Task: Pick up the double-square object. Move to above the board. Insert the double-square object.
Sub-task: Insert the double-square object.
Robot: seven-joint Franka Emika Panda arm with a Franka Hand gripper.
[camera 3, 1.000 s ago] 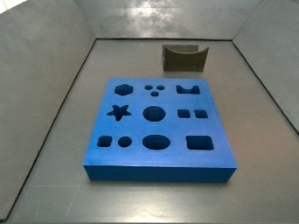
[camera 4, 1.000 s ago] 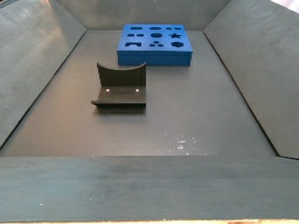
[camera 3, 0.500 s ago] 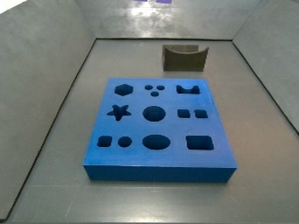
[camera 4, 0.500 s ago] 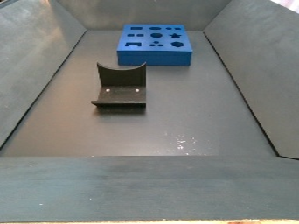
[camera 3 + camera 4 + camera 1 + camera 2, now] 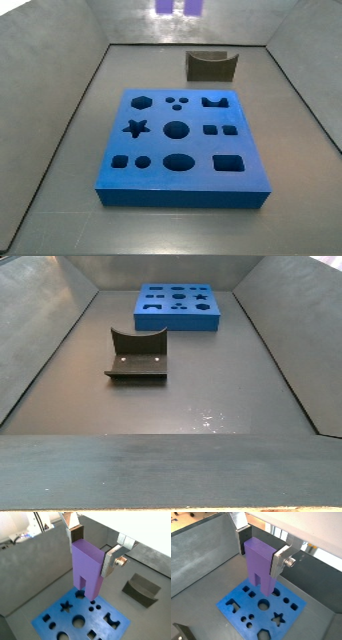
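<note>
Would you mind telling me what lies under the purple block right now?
The double-square object, clamped in the tool, hangs above the board, with shaped holes visible around it. Its prongs hide the patch of board directly beneath.

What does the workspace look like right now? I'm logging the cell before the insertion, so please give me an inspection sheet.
Surface: dark grey floor inside grey walls, some glare.
Job's things: the double-square object hangs prongs down, high above the board; the board lies flat, its holes unfilled.
Clutter: the fixture stands on the floor apart from the board; nothing else seen.
Grippers: the claw is shut on the double-square object, silver fingers on either side; in a side view only the purple piece shows at the top edge.
Cables: black ones seen beyond the walls.
Surroundings: blurred bright room beyond the walls, details unclear.
</note>
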